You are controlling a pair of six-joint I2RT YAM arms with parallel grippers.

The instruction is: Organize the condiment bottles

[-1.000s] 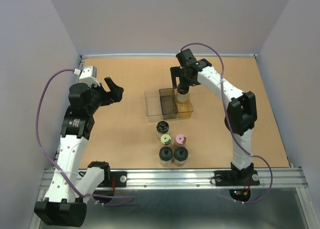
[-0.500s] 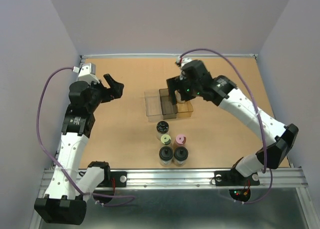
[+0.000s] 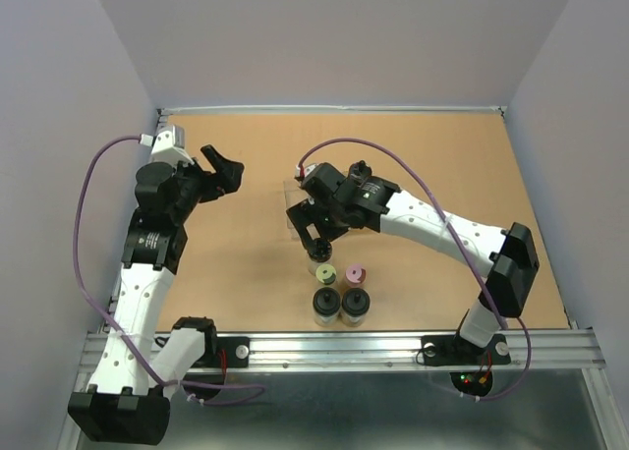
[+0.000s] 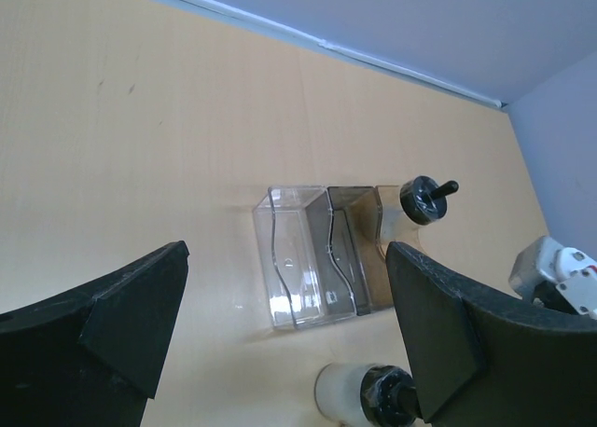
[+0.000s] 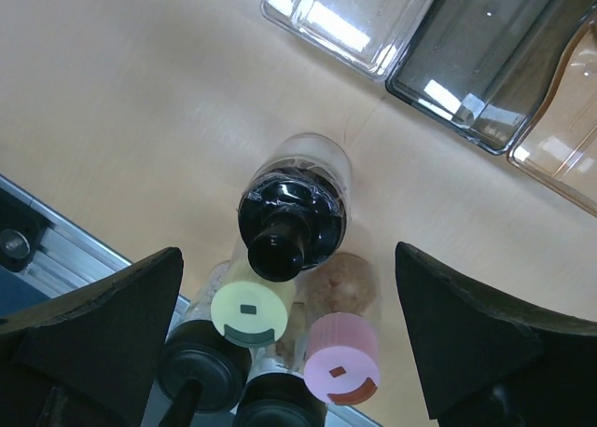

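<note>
"So, how was the right arm posed?"

"Folded low and slanted leftward over the table [image 3: 226, 273], wrist tipped down. The right gripper [image 5: 288, 250] was spread wide and gripped nothing. A black-capped jar [image 5: 291, 217] stood upright between its fingers, and neither finger touched it."

"Where was that jar standing?"

"On the table, just on the near side of the rack [image 5: 485, 63]. Packed right behind it, toward the arm bases, were the yellow-green-capped jar [image 5: 247, 310] and the pink-capped jar [image 5: 342, 360], side by side. Nearest the bases stood the left front black jar [image 3: 325, 303] and the right front black jar [image 3: 355, 305]."

"Anything in the rack?"

"Yes, the racked jar [image 4: 422, 200], black-capped, sat in the brownish end compartment."

"And the left arm?"

"Raised at the left side with its elbow bent, well apart from the jars. The left gripper [image 4: 288, 247] gaped wide too, holding nothing, and faced the rack."
</note>
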